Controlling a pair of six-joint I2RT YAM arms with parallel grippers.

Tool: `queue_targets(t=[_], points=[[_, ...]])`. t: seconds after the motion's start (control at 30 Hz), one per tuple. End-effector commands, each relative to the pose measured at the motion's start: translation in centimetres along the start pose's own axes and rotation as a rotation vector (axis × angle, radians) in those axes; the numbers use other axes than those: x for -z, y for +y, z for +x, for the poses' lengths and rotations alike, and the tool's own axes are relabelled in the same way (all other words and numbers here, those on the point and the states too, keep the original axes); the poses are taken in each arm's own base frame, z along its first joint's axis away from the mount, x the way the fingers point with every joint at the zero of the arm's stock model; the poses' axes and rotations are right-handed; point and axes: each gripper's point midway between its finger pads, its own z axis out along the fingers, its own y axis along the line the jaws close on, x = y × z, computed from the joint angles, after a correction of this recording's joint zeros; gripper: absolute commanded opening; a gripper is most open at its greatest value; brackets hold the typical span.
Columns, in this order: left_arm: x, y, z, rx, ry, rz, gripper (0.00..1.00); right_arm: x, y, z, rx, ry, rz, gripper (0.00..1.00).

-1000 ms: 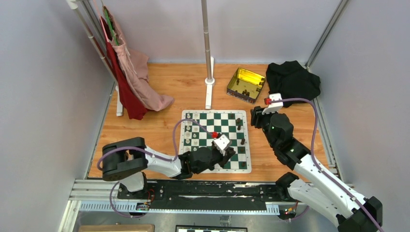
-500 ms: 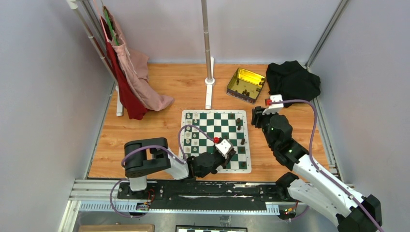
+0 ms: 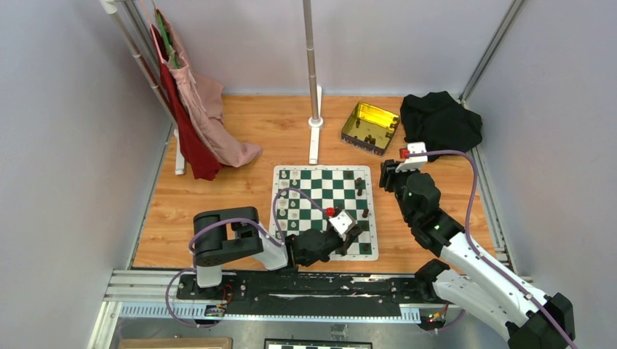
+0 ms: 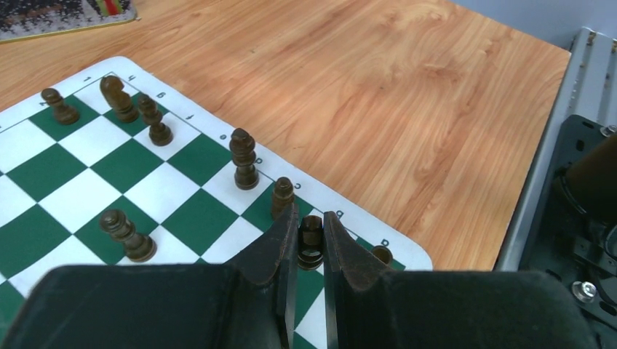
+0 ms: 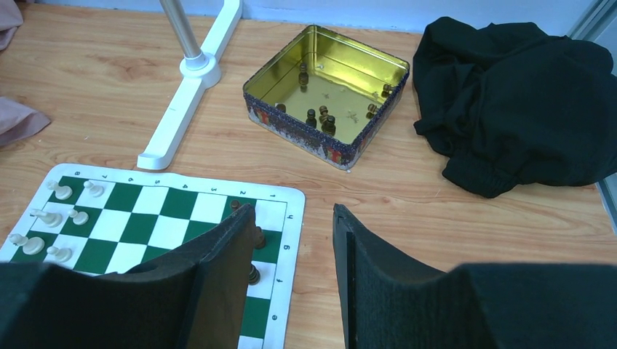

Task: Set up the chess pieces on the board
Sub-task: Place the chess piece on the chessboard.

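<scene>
- Chess pieces (image 4: pixel 244 156): small turned dark figures. You can judge them light, rigid and smooth-surfaced. The narrow bases mean a sideways nudge would likely tip them.
- Take hold at mid-body, below the head, with the fingers square to the piece.
- Location: several stand along the edge squares of the board (image 4: pixel 69 200), from upper left to centre of the left wrist frame. More lie loose in the gold tin (image 5: pixel 291 120), upper centre of the right wrist frame.
- Left tool (image 4: pixel 311 218): fingers drawn nearly together, pinching one dark piece (image 4: pixel 311 251) by its body at bottom centre. You cannot tell whether its base rests on the square.
- Right tool (image 5: pixel 295 218): fingers spread wide, holding nothing and touching nothing, above the board's margin and the bare table (image 5: pixel 407 211).
</scene>
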Motion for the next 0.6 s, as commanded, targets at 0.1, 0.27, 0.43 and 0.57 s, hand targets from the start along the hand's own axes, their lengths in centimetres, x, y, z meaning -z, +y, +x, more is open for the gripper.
queue_targets(t=[0.1, 0.27, 0.43, 0.57], points=[[-0.7, -1.9, -0.4, -0.01, -0.029, 0.084, 0.0, 0.0, -0.3, -0.7, -0.003, -0.038, 0.023, 0.48], [-1.1, -2.5, 0.3, -0.028, -0.017, 0.114, 0.0, 0.0, -0.4, -0.8, 0.003, -0.041, 0.024, 0.48], [-1.5, -2.8, 0.6, -0.036, -0.024, 0.126, 0.0, 0.0, -0.4, -0.7, 0.007, -0.04, 0.024, 0.48], [-1.9, -2.9, 1.0, -0.04, -0.026, 0.13, 0.0, 0.0, -0.4, -0.7, 0.01, -0.038, 0.023, 0.48]])
